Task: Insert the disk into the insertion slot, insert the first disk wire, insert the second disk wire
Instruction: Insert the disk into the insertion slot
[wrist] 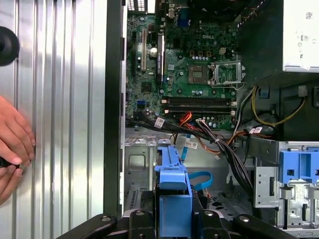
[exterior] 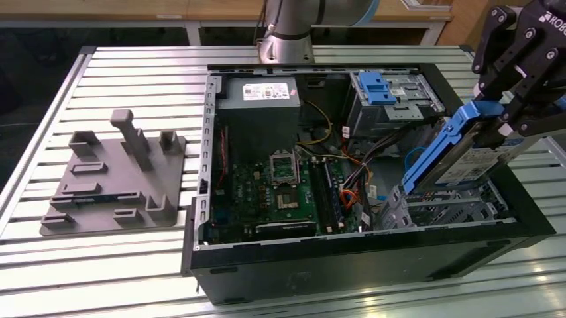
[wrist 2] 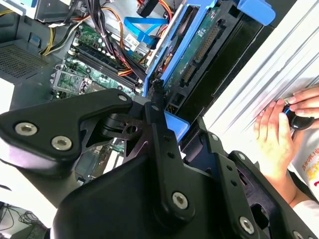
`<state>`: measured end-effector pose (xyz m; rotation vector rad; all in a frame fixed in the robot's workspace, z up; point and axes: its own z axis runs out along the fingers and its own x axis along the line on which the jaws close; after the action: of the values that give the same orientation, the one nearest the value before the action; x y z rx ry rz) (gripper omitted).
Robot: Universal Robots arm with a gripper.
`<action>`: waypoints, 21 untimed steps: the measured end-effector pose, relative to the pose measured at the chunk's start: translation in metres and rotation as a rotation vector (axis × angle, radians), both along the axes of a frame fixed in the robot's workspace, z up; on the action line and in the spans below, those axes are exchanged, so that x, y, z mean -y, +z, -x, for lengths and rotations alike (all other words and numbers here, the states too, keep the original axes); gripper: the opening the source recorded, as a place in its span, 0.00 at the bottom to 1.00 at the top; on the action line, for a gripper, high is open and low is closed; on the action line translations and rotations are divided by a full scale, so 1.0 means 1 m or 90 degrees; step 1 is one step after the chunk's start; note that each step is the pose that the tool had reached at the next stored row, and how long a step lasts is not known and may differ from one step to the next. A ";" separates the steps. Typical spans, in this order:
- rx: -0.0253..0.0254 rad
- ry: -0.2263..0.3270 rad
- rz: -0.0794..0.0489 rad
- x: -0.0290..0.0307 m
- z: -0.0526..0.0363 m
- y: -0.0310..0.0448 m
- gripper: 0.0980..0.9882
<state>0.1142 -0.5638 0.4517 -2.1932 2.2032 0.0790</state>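
1. The black pincer [exterior: 500,122] is clamped on the flat silver disk [exterior: 447,149] in its blue plastic carrier, which is tilted.
2. Just below the pincer, the disk's lower end sits at the silver perforated-metal insertion slot [exterior: 447,209].
3. The print on the disk's white label [exterior: 473,169] is unreadable.

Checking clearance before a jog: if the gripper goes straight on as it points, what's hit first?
Probably the insertion slot: the gripper points down into the computer case with the disk clamped ahead of it, its lower end at that silver bay's opening. Depth is unclear; it may catch the rim.
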 end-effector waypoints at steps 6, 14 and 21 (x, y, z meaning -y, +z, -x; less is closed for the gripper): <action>-0.0001 0.000 0.000 0.0013 -0.0006 -0.0020 0.30; -0.0002 0.000 0.000 0.0019 -0.0011 -0.0056 0.30; -0.0004 0.000 0.000 0.0023 -0.0011 -0.0098 0.30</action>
<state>0.1153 -0.5661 0.4419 -2.1935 2.2035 0.0797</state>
